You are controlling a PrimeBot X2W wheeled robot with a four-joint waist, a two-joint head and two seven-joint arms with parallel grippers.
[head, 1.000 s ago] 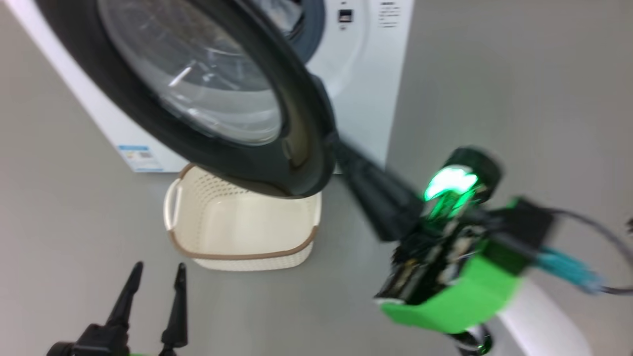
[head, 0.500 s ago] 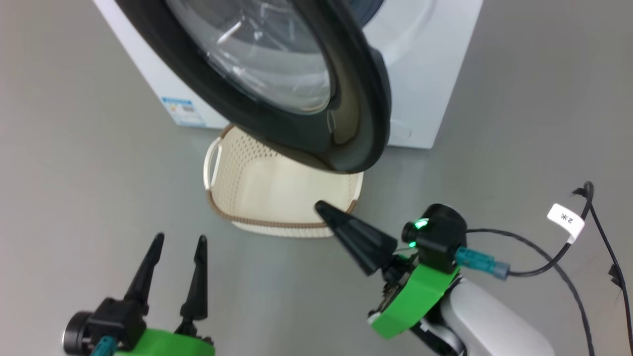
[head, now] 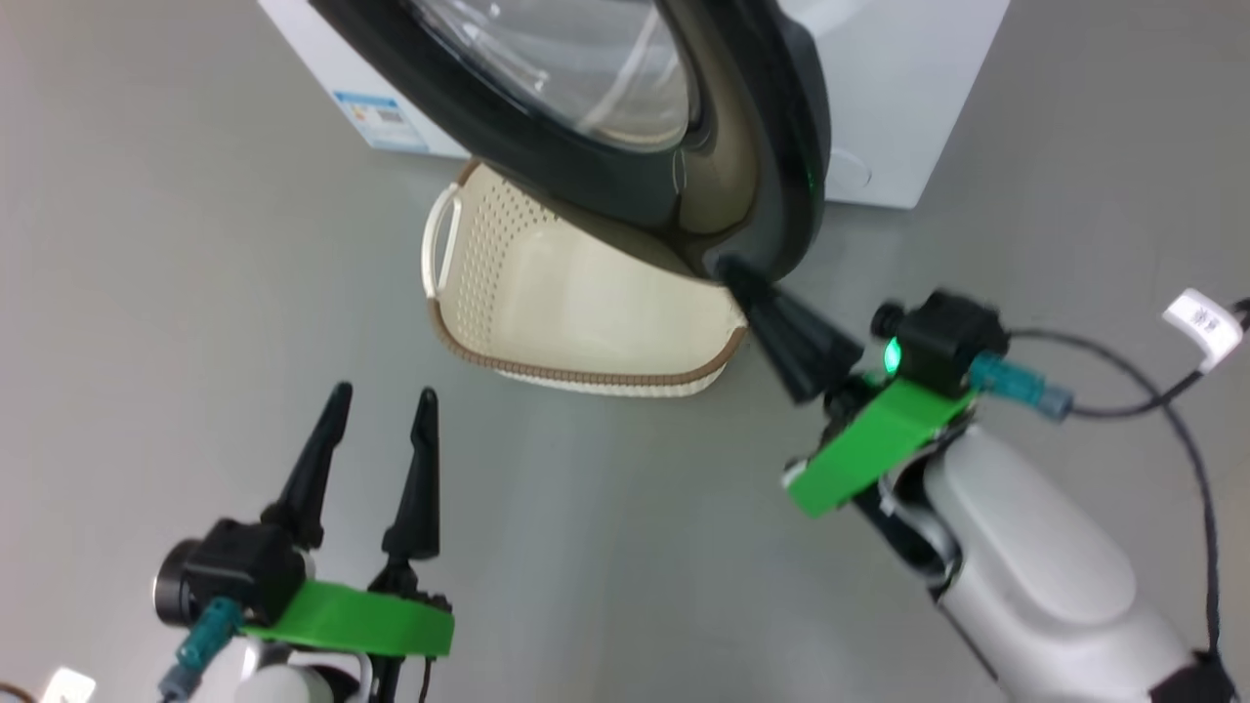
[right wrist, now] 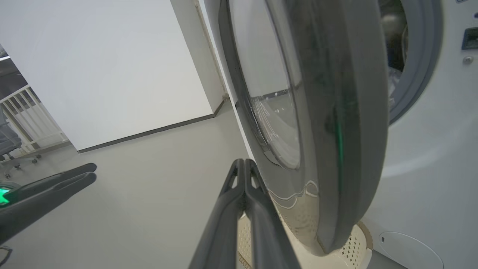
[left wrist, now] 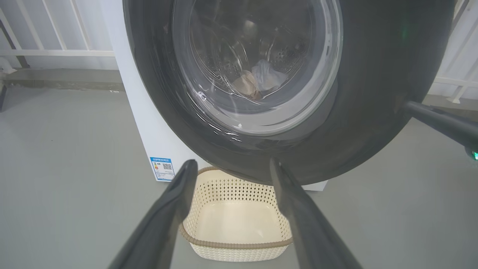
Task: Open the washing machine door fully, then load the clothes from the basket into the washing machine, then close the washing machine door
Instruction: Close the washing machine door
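Observation:
The washing machine door (head: 752, 146) stands partly open, its glass window (left wrist: 257, 67) facing me. My right gripper (head: 734, 275) is shut with nothing in it, and its tip rests against the door's lower rim on the outer side (right wrist: 244, 163). Clothes (left wrist: 261, 76), cream and pale, show through the glass inside the drum. The cream basket (head: 586, 366) sits on the floor under the door, and its bottom (left wrist: 239, 224) is bare. My left gripper (head: 381, 393) hangs open at the lower left, short of the basket (left wrist: 231, 170). The white washing machine (head: 898, 98) is behind the door.
A blue sticker (head: 381, 107) marks the machine's left side, and a round filter cap (right wrist: 410, 250) sits low on its front. A white railing (left wrist: 56, 52) runs behind the machine. Black cables with a white tag (head: 1201, 322) trail at the right. Grey floor (head: 146, 293) surrounds the basket.
The head camera has shifted. My right gripper, clear of the door and over the basket half a second ago, has come back up against the door's lower rim. The left gripper stays open.

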